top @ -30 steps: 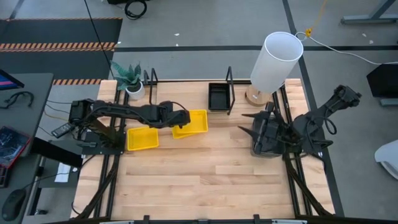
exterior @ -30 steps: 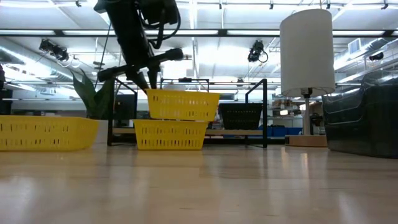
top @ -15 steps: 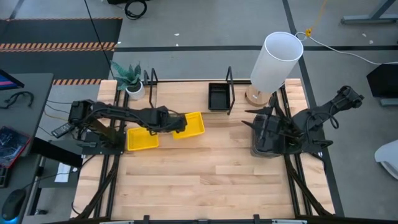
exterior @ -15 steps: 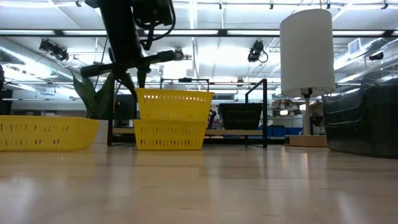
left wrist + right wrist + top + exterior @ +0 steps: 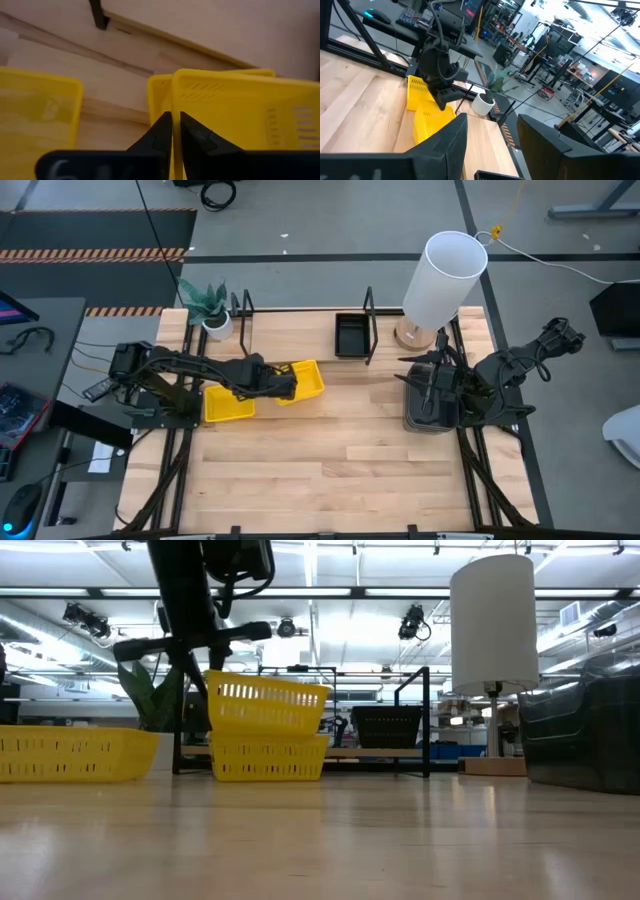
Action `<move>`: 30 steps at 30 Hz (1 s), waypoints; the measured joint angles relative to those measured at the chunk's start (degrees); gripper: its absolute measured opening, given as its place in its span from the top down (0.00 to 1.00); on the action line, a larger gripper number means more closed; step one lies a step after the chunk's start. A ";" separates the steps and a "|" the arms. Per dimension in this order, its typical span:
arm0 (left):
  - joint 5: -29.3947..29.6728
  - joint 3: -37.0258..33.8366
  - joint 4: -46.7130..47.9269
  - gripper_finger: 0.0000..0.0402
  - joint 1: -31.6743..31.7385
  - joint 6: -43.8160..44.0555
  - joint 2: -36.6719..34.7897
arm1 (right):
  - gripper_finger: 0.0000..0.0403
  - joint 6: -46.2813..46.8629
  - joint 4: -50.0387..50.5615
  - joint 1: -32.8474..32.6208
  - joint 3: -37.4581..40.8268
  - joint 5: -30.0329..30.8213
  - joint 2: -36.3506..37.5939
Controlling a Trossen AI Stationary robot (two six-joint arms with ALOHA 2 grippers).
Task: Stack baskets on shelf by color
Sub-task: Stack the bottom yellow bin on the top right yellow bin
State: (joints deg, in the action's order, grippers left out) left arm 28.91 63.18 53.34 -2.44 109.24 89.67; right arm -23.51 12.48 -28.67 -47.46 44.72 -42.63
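My left gripper (image 5: 172,131) pinches rim of tilted yellow basket (image 5: 264,705), held above second yellow basket (image 5: 266,756). My right gripper (image 5: 490,134) spread, idle.

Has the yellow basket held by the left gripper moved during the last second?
Yes. The held yellow basket has shifted left, toward the plant, and now overhangs the lower yellow basket, tilted.

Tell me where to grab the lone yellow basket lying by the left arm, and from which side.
Take the lone yellow basket by the thin rim of one long wall, coming straight down from above: it sits flat and open-topped, so a pincer can straddle the wall. The left pincer grips the other yellow basket by the rim of a short end wall.
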 joint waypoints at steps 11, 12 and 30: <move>2.93 0.03 -2.61 0.91 0.00 1.49 2.91 | 0.56 0.02 0.47 0.00 0.00 0.03 0.13; 2.77 0.01 -2.55 0.91 0.00 1.56 3.39 | 0.56 0.00 0.86 0.00 0.00 0.01 0.24; 7.42 0.16 -1.33 0.91 -0.06 -0.98 5.57 | 0.56 1.07 1.63 0.04 0.00 -1.17 1.40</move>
State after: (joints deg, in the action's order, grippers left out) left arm 36.32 63.33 52.01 -2.50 108.26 95.24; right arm -22.44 14.11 -28.62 -47.46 43.55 -41.23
